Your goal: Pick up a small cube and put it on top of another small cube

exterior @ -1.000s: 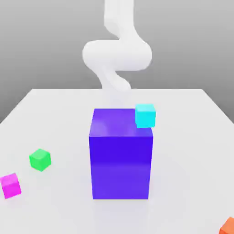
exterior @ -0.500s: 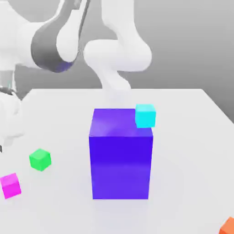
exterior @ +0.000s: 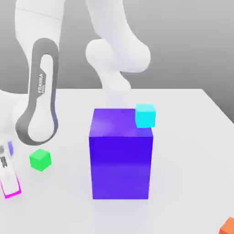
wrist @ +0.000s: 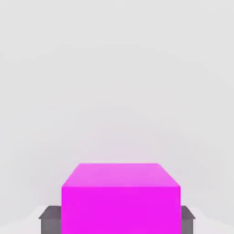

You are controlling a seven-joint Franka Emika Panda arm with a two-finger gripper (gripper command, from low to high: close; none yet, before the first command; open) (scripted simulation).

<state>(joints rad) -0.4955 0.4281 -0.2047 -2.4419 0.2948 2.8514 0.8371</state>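
Gripper [exterior: 9,180] straddles the pink cube [wrist: 121,201] on the table [exterior: 183,137], fingers [wrist: 50,218] either side, not visibly clamped yet. Green cube [exterior: 40,159] waits at its 1 o'clock for stacking.

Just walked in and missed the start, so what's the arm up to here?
The Franka arm is down at the exterior view's left, its gripper over the small magenta cube on the white table. In the hand view a grey finger sits on either side of the cube, which is not lifted. The green cube waits nearby, bare on top. A cyan cube rests on the big purple block, and an orange cube sits at the table's near edge.
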